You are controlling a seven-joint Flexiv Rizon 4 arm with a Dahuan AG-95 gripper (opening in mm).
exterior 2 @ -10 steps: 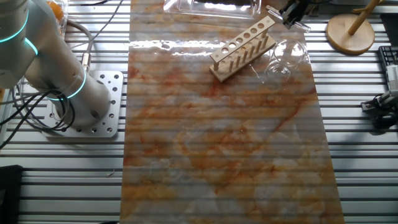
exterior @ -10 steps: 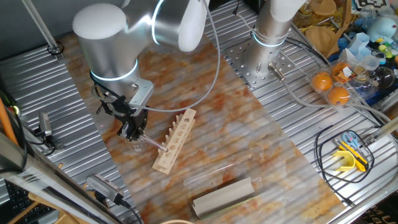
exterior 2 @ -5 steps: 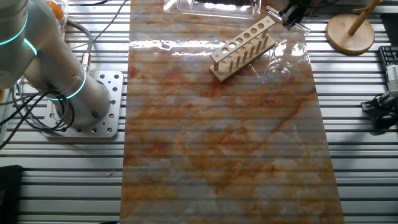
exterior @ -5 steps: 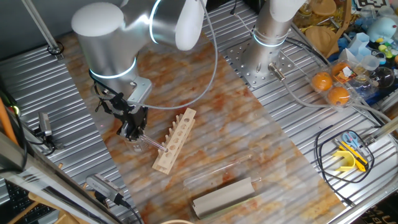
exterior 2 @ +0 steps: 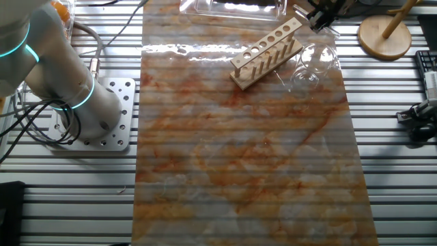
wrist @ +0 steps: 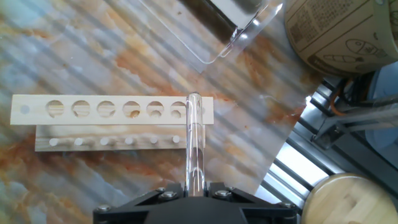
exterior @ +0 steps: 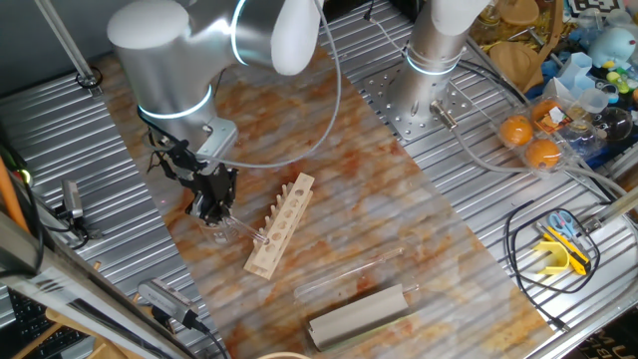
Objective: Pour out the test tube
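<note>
Gripper is clamped on the test tube, held tilted near the end hole of the wooden rack. Judged step: holding it still. Next: tip it over the beaker. The hand view shows the grip; both fixed views show the beaker.

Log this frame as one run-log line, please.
stage: tube held, pour not visible | tool: shut on test tube | tube: tip by wooden rack end hole | beaker: beside rack
</note>
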